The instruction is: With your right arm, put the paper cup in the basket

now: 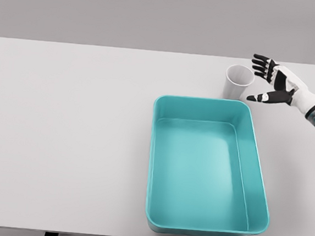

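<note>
Cup (238, 81) upright just left of right hand (272, 81), fingers spread, holding nothing; basket (160, 151) nearer the robot. Risk: thumb nudges cup over before closure.

cup (238, 81) behind basket (208, 165) | right hand (276, 81) just right of cup | all on table (61, 143)
</note>
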